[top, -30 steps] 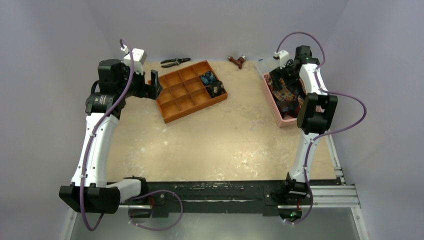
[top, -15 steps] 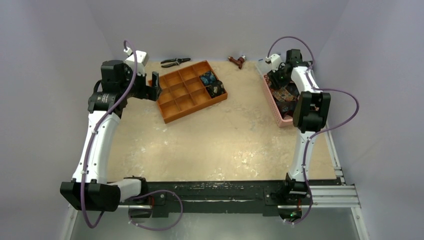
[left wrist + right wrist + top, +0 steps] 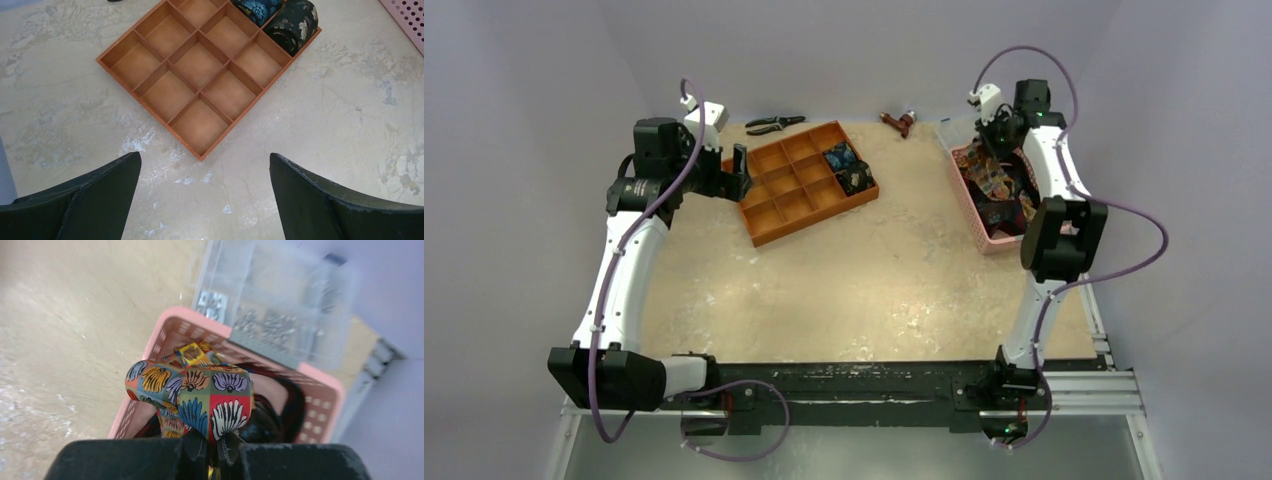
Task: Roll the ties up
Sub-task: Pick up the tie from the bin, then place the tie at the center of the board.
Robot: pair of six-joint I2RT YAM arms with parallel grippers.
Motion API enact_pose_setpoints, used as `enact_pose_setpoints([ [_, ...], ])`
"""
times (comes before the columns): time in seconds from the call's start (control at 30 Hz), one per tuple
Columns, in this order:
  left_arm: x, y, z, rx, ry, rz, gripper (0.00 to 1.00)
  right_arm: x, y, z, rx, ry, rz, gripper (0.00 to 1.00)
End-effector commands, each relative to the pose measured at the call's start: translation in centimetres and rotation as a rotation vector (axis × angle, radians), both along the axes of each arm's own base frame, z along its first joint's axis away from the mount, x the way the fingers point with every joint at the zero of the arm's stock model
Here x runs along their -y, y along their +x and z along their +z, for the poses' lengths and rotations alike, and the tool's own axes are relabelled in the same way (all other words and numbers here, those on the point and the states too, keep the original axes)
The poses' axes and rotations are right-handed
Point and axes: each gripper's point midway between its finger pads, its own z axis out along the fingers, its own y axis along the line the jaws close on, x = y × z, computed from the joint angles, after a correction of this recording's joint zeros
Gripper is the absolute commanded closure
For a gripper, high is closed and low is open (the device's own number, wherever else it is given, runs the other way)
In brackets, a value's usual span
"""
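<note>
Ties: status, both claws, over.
Right claw shut on patterned tie, held over pink basket. Left claw open beside orange tray; two rolled ties inside. No obstruction seen.

Shell-print tie (image 3: 200, 390) over basket (image 3: 172, 322), blue coil (image 3: 257, 6) & black coil (image 3: 292, 22) in tray (image 3: 200, 125)

The printed tie (image 3: 200, 395) is smooth, faintly sheeny cloth, and the pink basket (image 3: 172, 326) is perforated plastic. The orange tray (image 3: 200, 65) looks matt. The tabletop (image 3: 340, 125) is mottled and scuffed.
</note>
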Motion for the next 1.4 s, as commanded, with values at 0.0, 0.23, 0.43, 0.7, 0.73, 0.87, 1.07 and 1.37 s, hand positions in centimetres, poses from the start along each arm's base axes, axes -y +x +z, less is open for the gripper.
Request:
enact_pose_setpoints([
  [0.0,0.4,0.6,2.3,0.080,-0.011,-0.030,0.00,-1.1,-0.8,10.0,0.197,0.062,0.029,1.00],
  [0.23,0.3,0.8,2.4,0.088,-0.007,-0.035,0.00,-3.9,-2.7,18.7,0.332,0.183,0.085,1.00],
  [0.43,0.6,0.7,2.5,0.089,-0.021,-0.044,0.00,-9.0,-6.3,25.5,0.424,0.315,0.220,1.00],
  [0.7,0.9,0.7,2.6,0.095,-0.034,-0.054,0.00,-16.2,-12.1,35.3,0.602,0.480,0.369,1.00],
  [0.73,1.0,0.7,2.6,0.094,-0.038,-0.058,0.00,-17.0,-12.9,36.6,0.629,0.498,0.388,1.00],
  [0.87,1.3,0.9,2.8,0.097,-0.050,-0.066,0.00,-20.1,-16.4,42.0,0.714,0.606,0.475,1.00],
  [1.07,1.3,1.4,3.2,0.103,-0.055,-0.058,0.00,-22.1,-22.4,49.1,0.811,0.794,0.571,1.00],
  [1.37,1.2,1.5,3.1,0.097,-0.045,-0.065,0.00,-20.1,-22.3,35.6,0.560,0.464,0.574,1.00],
])
